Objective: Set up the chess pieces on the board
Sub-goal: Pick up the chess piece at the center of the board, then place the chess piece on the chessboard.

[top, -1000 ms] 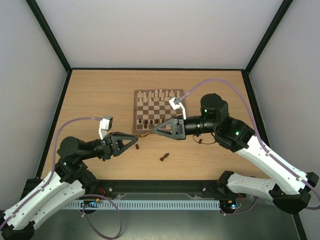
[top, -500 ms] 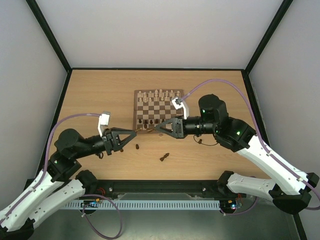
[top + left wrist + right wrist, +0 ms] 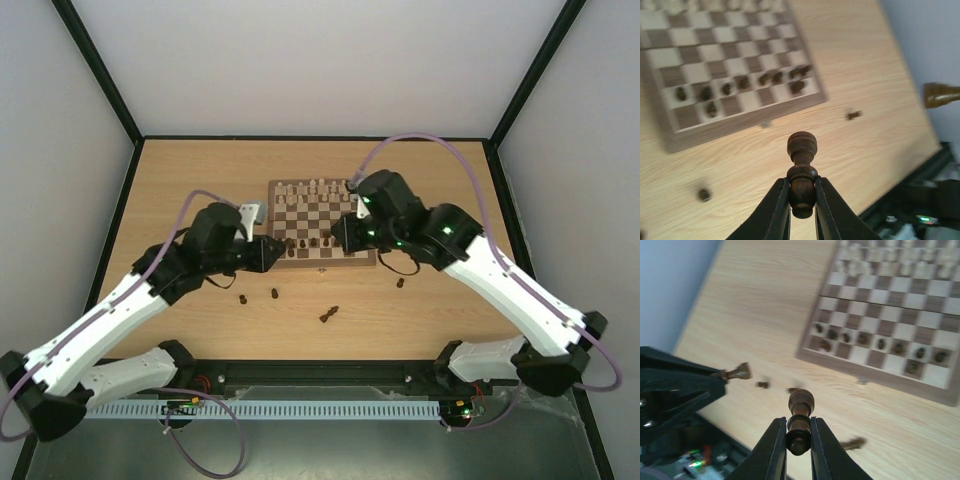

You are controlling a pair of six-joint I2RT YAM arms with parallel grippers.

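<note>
Now, at the board's [image 3: 320,264] seven o'clock corner, the left gripper [image 3: 802,189] pinches a dark piece [image 3: 801,150] by its upper part; over the six o'clock edge the right gripper [image 3: 799,432] pinches a second dark piece [image 3: 800,405] likewise. Both look light, hard, smooth and apt to swivel, so a squeeze up near the head seems safest.

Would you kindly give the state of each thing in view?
Left pincer: shut on a dark brown wooden chess piece.
Right pincer: shut on a second dark brown wooden piece.
Checkered wooden board: near rows partly filled.
Pale cream pieces: set on far rows.
Loose dark pieces: off the board.
</note>
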